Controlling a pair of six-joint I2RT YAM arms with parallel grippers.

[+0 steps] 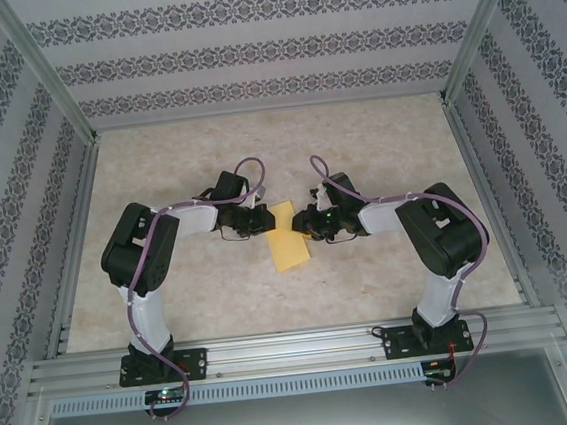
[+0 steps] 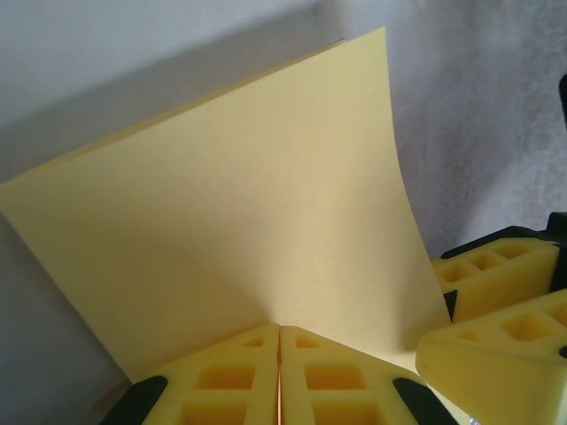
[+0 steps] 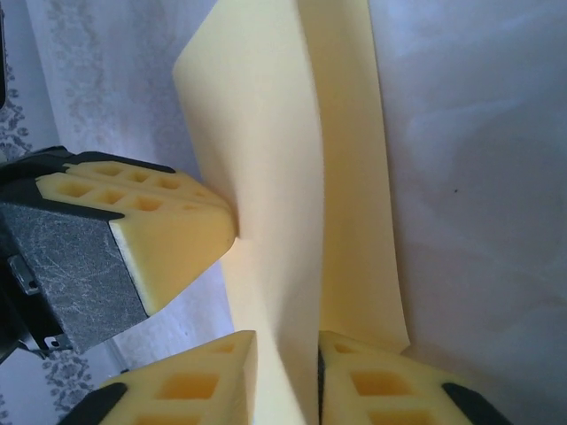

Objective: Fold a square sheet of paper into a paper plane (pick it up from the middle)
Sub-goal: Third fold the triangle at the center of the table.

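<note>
The square sheet of paper (image 1: 288, 237) is plain yellow. The surface (image 1: 378, 153) is mottled beige; the walls (image 1: 248, 50) bear grey floral stripes.

Mid-bench (image 1: 201, 291), the square sheet of paper (image 1: 288, 240) stands between two claws. The left claw (image 1: 260, 222) grips its left edge and the right claw (image 1: 306, 226) is closing on its right edge. The left arm's base (image 1: 162, 363) and right arm's base (image 1: 421, 338) sit well apart at the near edge.
</note>
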